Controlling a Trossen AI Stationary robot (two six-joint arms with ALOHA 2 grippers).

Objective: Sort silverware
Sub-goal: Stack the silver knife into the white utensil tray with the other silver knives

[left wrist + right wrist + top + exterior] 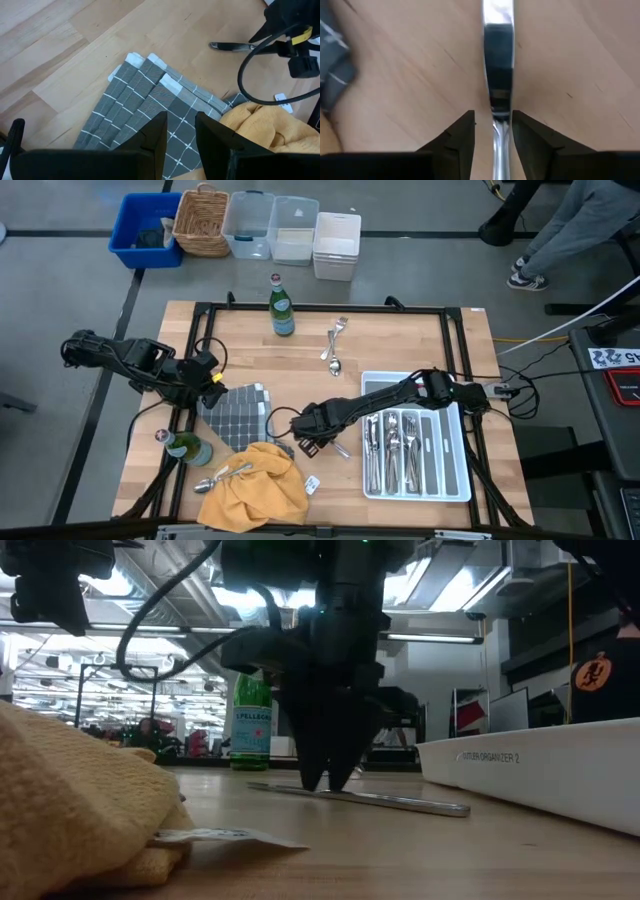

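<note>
A slim silver knife-like piece of silverware (pixel 498 60) lies flat on the wooden table left of the white tray (pixel 455 480). My right gripper (pixel 493 125) points straight down over it, open, one finger on each side of its narrow part. In the low view the right gripper's fingertips (pixel 328 780) reach down to the piece (pixel 400 802). More silverware lies in the tray's compartments (pixel 395 450), two pieces (pixel 335 345) near the far edge, and spoons (pixel 225 475) on the yellow cloth. My left gripper (pixel 181 135) waits open above the grey checked cloth (pixel 140 105). My right gripper comes from above, pointing down, its fingers (pixel 462 135) across the piece's narrow part (pixel 501 120). The piece lies flat on the table. Whether the fingers touch it, I cannot tell.
One green bottle (pixel 282 308) stands at the far middle and another (pixel 190 448) at the near left. A yellow cloth (pixel 255 490) with a white tag (pixel 311 483) lies near the front edge. Bins and a basket (pixel 200 220) stand beyond the far edge.
</note>
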